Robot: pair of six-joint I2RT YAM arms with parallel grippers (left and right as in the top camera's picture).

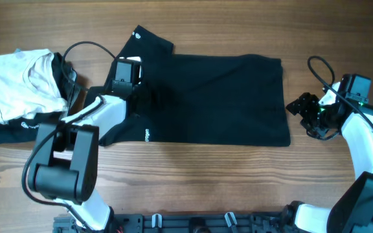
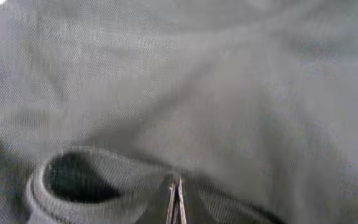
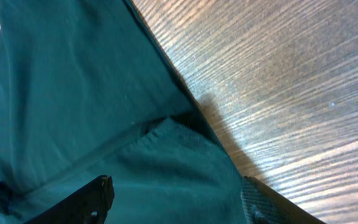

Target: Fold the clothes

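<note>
Black T-shirt [image 1: 219, 97] lies flat, partly folded, middle of the surface [image 1: 206, 175]. Soft, light, limp cloth; I judge it sags and creeps unless taken at hems and corners. My left hand [image 2: 176, 202]: fingers pressed together, apparently pinching fabric beside the collar [image 2: 73, 180]. My right hand [image 3: 179, 205]: wide, straddling the hem corner [image 3: 185, 134], not gripping.

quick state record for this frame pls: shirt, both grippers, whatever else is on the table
T-shirt: black, spread out mid-table, partly folded, fabric bunched at the left gripper
left gripper: shut, pinching T-shirt fabric beside the collar
right gripper: open, over the T-shirt's right edge, holding nothing
white garment: folded, at the table's left end
black garment: folded, white lettering, partly under the white garment
table: wood
</note>
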